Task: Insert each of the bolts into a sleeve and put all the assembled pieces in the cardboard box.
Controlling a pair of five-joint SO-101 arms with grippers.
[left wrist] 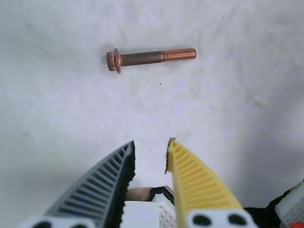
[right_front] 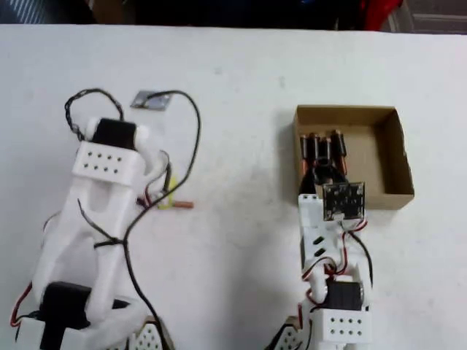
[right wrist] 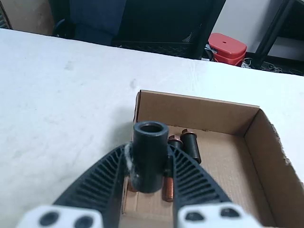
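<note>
1. One loose bolt (left wrist: 151, 58) lies flat on the table (right_front: 241, 73), well apart from the cardboard box (right_front: 390, 157), on the left arm's side. The left gripper (left wrist: 151, 142) hangs near it, empty, its jaws parted only narrowly.
2. That bolt looks like a small, stiff metal piece, light, with a smooth shank that would likely roll or slip. I would take it across the plain shank just behind the flanged head, which leaves the threaded end free to enter a bore.
3. One dark sleeve (right wrist: 150, 164) stands upright in the right gripper (right wrist: 149, 149), at the cardboard box's near corner on the left arm's side. The jaws are clamped on its lower wall, and its bore faces up, unblocked.
4. The sleeve seems a rigid, light tube that squeezing is unlikely to deform. Its round wall could twist between the ribbed fingers (right wrist: 109, 175), so the low grip suits it.
5. Inside the cardboard box, the assembled pieces (right_front: 321, 146) lie side by side against the wall toward the left arm. I count three, though they are packed too closely to be sure.
6. One small grey plate (right_front: 149, 100) is the left arm's wrist camera board, well apart from the cardboard box.
</note>
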